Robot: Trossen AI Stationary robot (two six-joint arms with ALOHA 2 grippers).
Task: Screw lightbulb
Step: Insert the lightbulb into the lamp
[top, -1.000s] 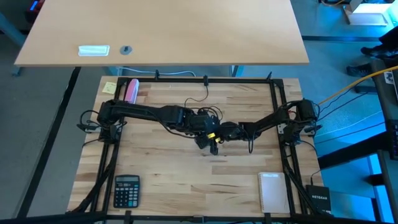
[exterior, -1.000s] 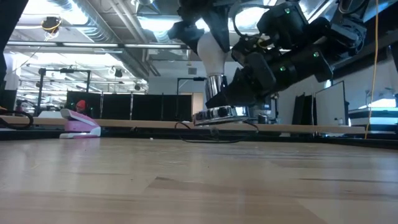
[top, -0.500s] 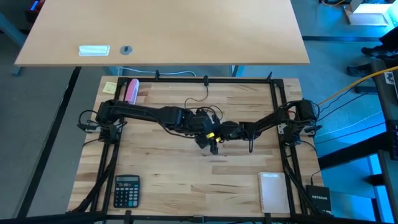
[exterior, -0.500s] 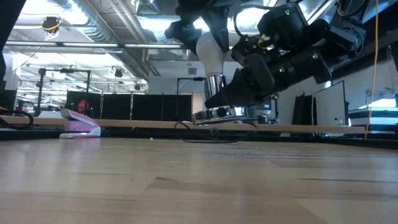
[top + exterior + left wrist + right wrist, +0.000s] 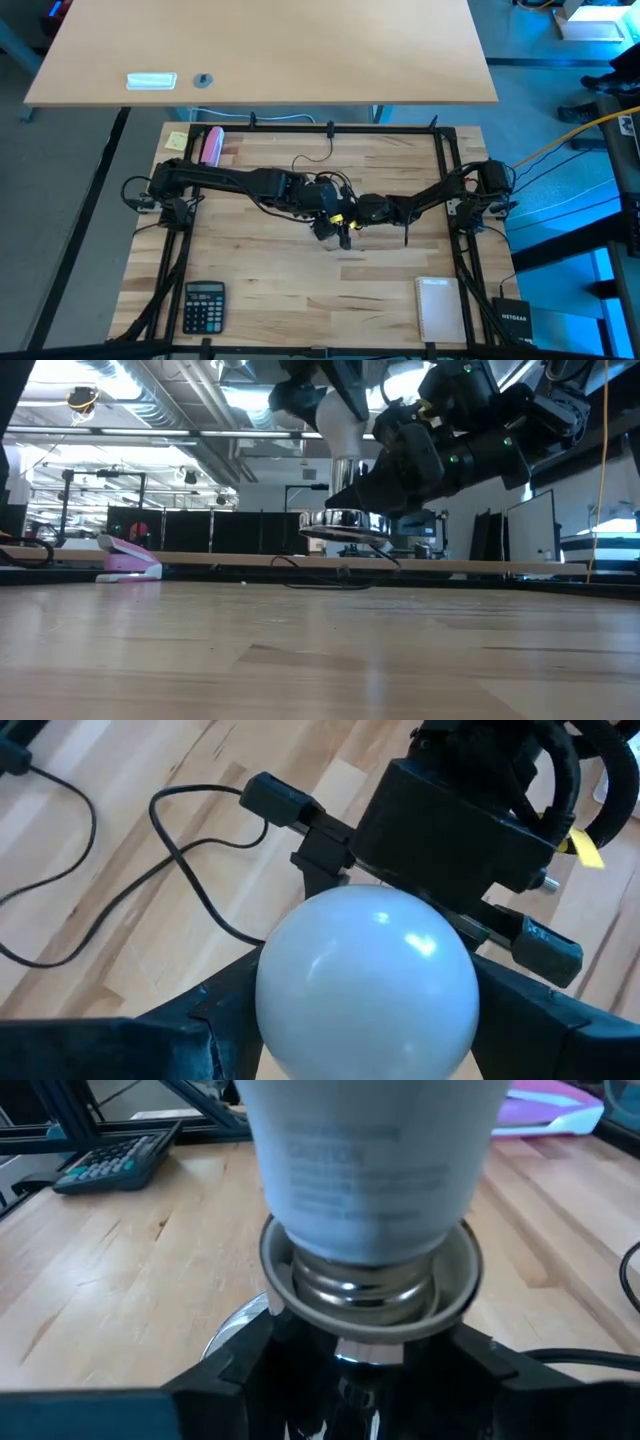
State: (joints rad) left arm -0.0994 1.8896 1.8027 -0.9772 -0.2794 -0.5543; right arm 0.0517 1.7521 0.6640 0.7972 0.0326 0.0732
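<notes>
The white lightbulb (image 5: 340, 428) stands upright with its threaded base (image 5: 365, 1285) down in the round silver socket (image 5: 345, 520). The socket's black cord (image 5: 340, 572) trails to the table. My left gripper (image 5: 365, 1020) is shut on the bulb's globe (image 5: 365, 980) from above. My right gripper (image 5: 365, 1370) is shut on the socket beneath the bulb. In the high view both grippers meet at the table's middle, left (image 5: 326, 208) and right (image 5: 352, 214), and they hide the bulb and socket. My left gripper pinches the bulb's round globe (image 5: 290, 1010) between its two fingers, one on each opposite side. The fingers come from above, pointing down. The bulb stands upright, base down in the socket, clear of the table. My right gripper pinches the socket's cup just below its rim (image 5: 290, 1315) between its two fingers. The fingers slant down from the table's right side (image 5: 375, 485). The socket is lifted clear of the table, its opening up, and its cord hangs down.
A pink-and-white object (image 5: 211, 146) lies at the far left corner. A calculator (image 5: 203, 306) lies near left and a white notepad (image 5: 438, 308) near right. The black cord (image 5: 315, 160) runs toward the far edge. Bare wood lies in front of the grippers.
Both grippers have gone up a little, taking the bulb and the socket along. The socket's silver flange now stands higher above the table than a second ago, and the cord below it hangs more.
</notes>
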